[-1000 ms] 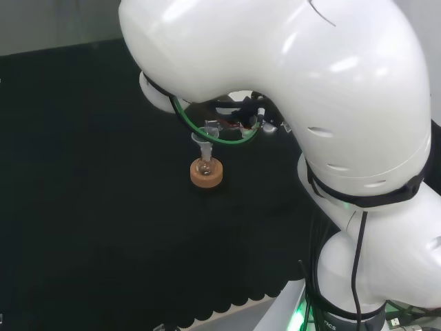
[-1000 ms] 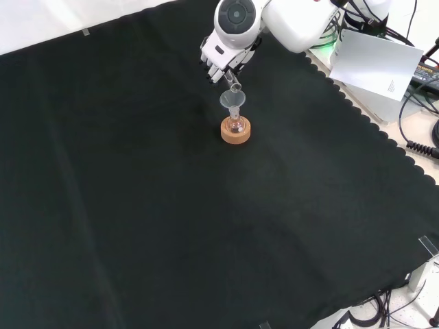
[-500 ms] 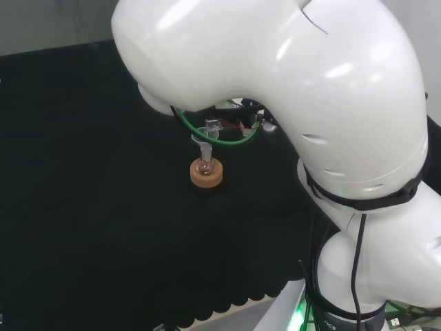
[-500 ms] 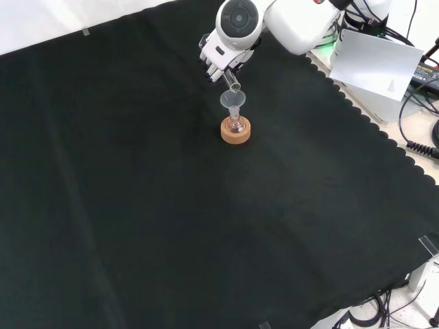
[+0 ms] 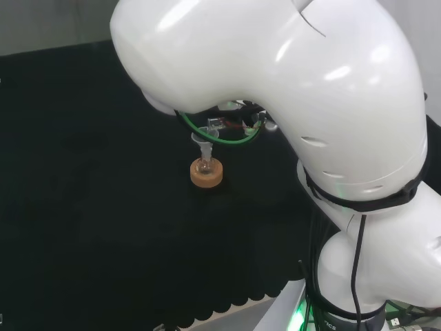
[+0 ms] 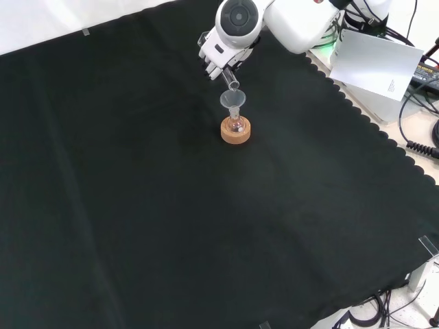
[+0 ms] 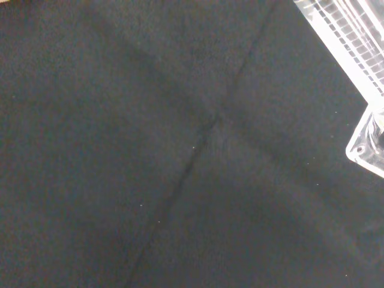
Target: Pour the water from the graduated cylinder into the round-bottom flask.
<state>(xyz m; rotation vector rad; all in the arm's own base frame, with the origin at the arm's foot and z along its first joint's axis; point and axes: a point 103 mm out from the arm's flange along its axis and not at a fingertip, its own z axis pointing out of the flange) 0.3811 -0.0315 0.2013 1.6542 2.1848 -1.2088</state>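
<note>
A small clear round-bottom flask (image 6: 236, 125) sits in a cork ring stand (image 6: 236, 133) with a clear funnel (image 6: 233, 101) in its neck. In the front view the hand (image 6: 218, 59) hangs just beyond the funnel, its fingers curled round a clear graduated cylinder (image 6: 232, 82). The cylinder is tilted steeply, with its mouth over the funnel's bowl. The head view shows the funnel (image 5: 202, 143), the flask (image 5: 203, 167) and the cork ring (image 5: 207, 176) below the big arm link, which hides the hand. The cylinder's ribbed wall (image 7: 345, 27) and foot (image 7: 367, 147) appear close in the wrist view.
The black cloth (image 6: 137, 205) ends in a scalloped edge at the front view's right. Past that edge lie a white sheet (image 6: 376, 65) and cables (image 6: 420, 130). The arm's white links (image 5: 331, 124) take up the head view's right.
The hand with the cylinder has shifted slightly away from the front camera, and the big link has swung a little further across the head view. Flask, funnel and stand have not moved.
</note>
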